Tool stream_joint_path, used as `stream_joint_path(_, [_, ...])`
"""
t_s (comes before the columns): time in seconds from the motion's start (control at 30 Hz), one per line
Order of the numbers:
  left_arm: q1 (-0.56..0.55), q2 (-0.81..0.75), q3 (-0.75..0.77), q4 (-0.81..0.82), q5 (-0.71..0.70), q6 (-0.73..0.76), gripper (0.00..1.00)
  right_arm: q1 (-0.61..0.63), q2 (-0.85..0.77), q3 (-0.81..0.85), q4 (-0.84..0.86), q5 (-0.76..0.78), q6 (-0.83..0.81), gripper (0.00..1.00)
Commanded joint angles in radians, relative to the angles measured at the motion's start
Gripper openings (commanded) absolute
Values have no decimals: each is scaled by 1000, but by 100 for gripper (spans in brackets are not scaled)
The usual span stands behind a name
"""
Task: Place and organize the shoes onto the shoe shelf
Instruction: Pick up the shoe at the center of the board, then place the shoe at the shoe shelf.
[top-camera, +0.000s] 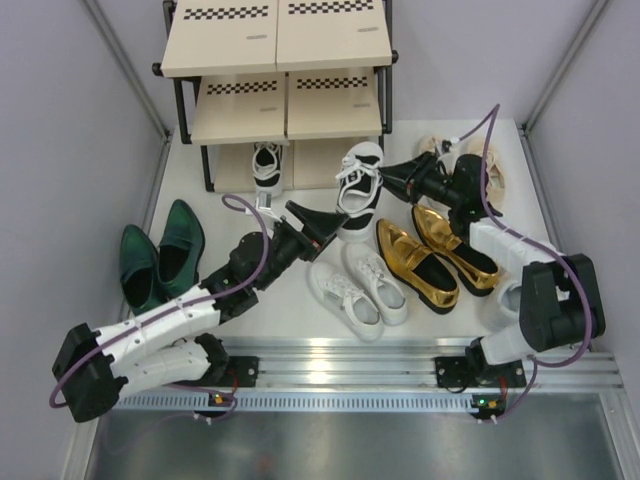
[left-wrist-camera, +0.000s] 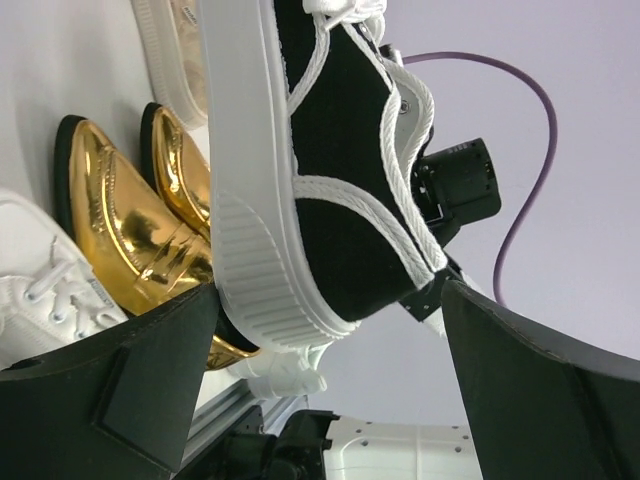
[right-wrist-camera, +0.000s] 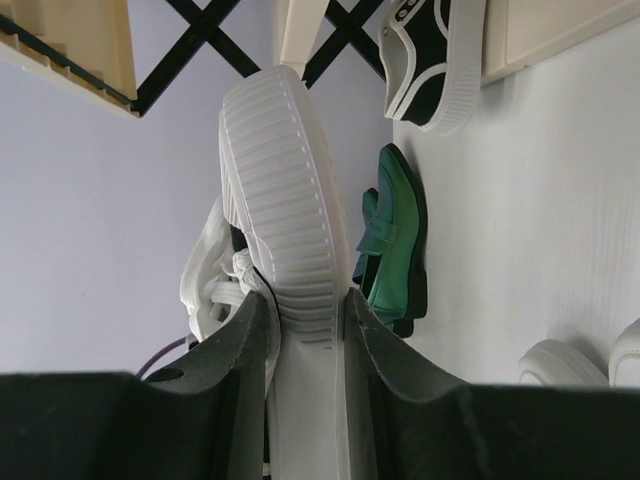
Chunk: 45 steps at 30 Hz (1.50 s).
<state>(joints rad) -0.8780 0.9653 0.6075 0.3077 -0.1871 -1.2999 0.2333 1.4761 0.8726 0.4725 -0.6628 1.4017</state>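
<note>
Progress: one black-and-white sneaker (top-camera: 266, 160) on shoe shelf (top-camera: 275, 40) bottom tier; second sneaker (top-camera: 358, 188) clamped in right gripper (top-camera: 392, 175); left gripper (top-camera: 330, 225) released; other pairs (top-camera: 435, 255) on table (top-camera: 420, 325).

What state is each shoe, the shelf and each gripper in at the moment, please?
Left fingers: open.
Right fingers: shut on black-and-white sneaker.
Shoe shelf: top board bare.
Gold loafers: upright on table.
Green loafers: upright on table.
White lace-ups: upright on table.
</note>
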Motion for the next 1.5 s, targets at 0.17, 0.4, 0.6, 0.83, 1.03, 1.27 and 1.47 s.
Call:
stream_joint_path(0.17, [-3,95,17,192,-14,-65,98,43,-74,-9,107,5,56,0])
stream_joint_path(0.4, [-3,112,17,194,-29,-76,92,47,-76,-23,126,9,62,0])
stream_joint_path(0.6, [1,101,-21,240,-43,-79,46,52,-71,-38,144,9,52,0])
stream_joint_path(0.83, [17,6,-25,91,-66,67,0,55,-62,-49,289,-75,-36,15])
stream_joint_path(1.03, [99,-235,-25,-160,1,284,0,41,-91,72,24,-211,-447,99])
stream_joint_path(1.27, [186,-491,92,-744,-145,367,0,-80,-168,103,-349,-304,-977,99])
stream_joint_path(1.47, [188,-470,143,-892,-210,376,0,-121,-207,91,-552,-311,-1178,99])
